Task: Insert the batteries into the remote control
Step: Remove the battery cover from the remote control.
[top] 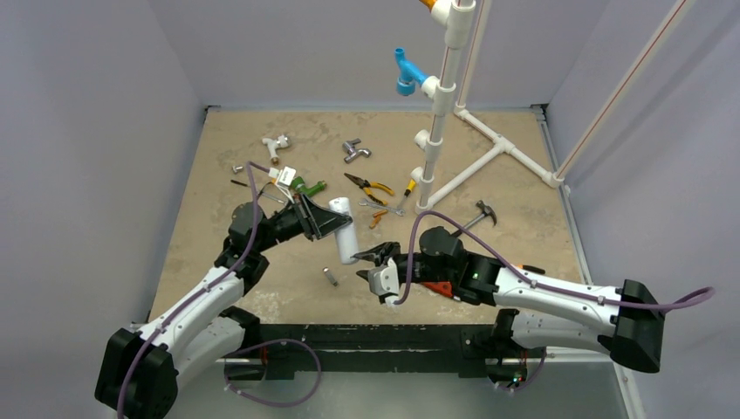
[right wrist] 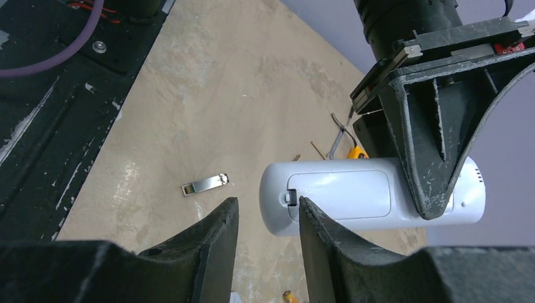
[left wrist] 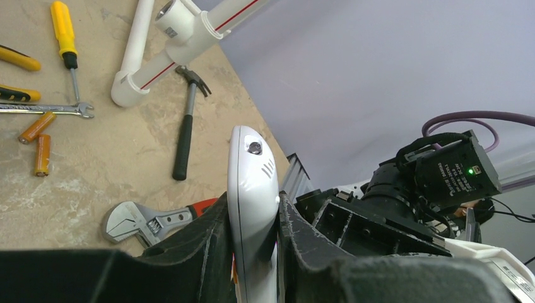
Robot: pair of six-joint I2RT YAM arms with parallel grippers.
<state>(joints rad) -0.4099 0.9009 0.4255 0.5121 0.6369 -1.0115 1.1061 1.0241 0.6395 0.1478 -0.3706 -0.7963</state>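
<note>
My left gripper (top: 318, 218) is shut on the white remote control (top: 343, 229) and holds it above the table; in the left wrist view the gripper (left wrist: 252, 202) grips the remote's (left wrist: 252, 170) sides. The right wrist view shows the remote's back (right wrist: 340, 192) with its battery cover closed. My right gripper (top: 373, 262) is open at the remote's lower end. In the right wrist view one fingertip (right wrist: 309, 211) of that gripper (right wrist: 265, 211) sits against the cover latch (right wrist: 291, 197). Two orange batteries (left wrist: 36, 126) lie on the table, also in the top view (top: 377, 218).
A small flat silvery metal piece (top: 331, 277) lies below the remote. A hammer (top: 480, 214), adjustable wrench (left wrist: 145, 221), pliers (top: 371, 186), yellow screwdriver (left wrist: 63, 28) and spanner (left wrist: 44, 108) lie around. A white pipe frame (top: 445, 96) stands at the back right.
</note>
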